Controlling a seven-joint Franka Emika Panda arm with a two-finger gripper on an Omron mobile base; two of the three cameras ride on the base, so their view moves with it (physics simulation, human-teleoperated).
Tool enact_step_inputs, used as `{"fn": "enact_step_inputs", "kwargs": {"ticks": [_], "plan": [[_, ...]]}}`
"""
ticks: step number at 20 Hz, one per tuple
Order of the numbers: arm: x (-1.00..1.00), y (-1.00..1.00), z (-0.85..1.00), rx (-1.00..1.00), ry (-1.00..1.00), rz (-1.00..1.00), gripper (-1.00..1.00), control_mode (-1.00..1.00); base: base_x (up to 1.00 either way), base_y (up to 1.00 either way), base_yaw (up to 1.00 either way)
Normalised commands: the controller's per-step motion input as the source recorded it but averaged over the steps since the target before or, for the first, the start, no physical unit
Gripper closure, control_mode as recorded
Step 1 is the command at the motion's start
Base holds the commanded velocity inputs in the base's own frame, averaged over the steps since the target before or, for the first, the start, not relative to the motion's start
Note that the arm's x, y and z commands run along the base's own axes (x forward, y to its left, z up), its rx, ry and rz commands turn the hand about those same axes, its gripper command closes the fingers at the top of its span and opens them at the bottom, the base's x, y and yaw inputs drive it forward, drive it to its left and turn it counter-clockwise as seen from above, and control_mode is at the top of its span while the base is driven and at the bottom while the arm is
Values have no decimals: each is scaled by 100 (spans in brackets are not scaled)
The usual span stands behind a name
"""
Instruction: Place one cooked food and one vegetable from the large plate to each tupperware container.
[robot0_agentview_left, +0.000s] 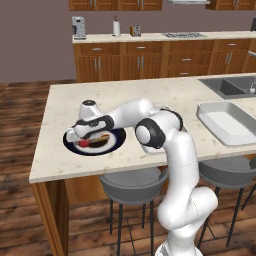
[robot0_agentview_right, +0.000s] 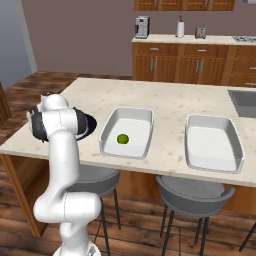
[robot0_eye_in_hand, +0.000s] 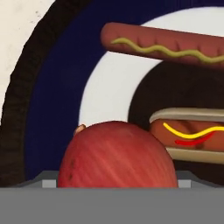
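The tool (robot0_agentview_left: 84, 141) sits low over the plate (robot0_agentview_left: 118, 138), close to the red onion (robot0_eye_in_hand: 117, 155); its jaws are open.

Glossy white rounded arm (robot0_agentview_left: 172, 150) with dark grey joint caps

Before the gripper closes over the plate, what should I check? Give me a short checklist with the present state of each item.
1. Red onion close in front of the hand, centred: ok.
2. Jaws closed on the onion: cannot tell whether the fingertips grip it.
3. Sausage and hot dog apart from the onion: ok.
4. Plate flat on the counter, inside the edge: ok.
5. Near container holds a green vegetable, no cooked food: not ok yet.
6. Far container has room: ok.
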Motion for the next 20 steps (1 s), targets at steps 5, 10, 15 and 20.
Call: {"fn": "enact_step_inputs", "kwargs": {"ticks": [5,10,15,20], "plan": [[-52,-17,3,1,2,-8,100,-100,0,0,0],[-73,-82,56,1,-1,-19,100,-100,0,0,0],[-41,-97,80,3,-17,-13,100,-100,0,0,0],[0,-72,98,0,-6,-13,100,-100,0,0,0]]}}
